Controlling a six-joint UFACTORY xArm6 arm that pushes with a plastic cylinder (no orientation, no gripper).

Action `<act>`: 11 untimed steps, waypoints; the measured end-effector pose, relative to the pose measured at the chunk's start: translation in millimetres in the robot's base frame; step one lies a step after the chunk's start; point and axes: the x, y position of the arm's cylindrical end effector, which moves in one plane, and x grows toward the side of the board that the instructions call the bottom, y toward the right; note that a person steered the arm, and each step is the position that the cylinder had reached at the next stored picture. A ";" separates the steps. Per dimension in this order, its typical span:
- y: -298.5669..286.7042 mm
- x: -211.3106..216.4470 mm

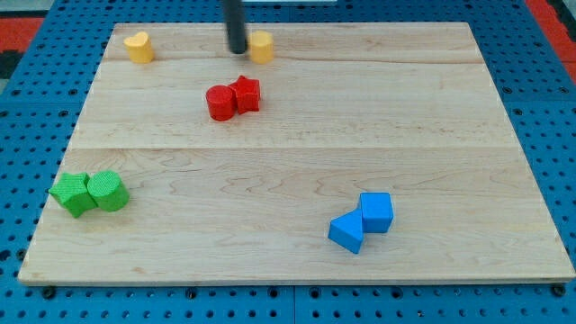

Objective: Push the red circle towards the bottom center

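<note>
Wooden board (297,180) on blue pegboard (540,108); my tip (236,51) above the red circle (220,103), no fingers

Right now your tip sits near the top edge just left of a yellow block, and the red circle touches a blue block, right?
Not quite. My tip is just left of the yellow block, but the camera view shows the red circle touching a red block, not a blue one.
</note>
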 end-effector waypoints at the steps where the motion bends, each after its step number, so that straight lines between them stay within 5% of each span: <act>1: 6.0 17.0; 5: 27.6 24.9; 7: -27.9 34.0; 9: -72.0 142.5; 11: 21.9 231.3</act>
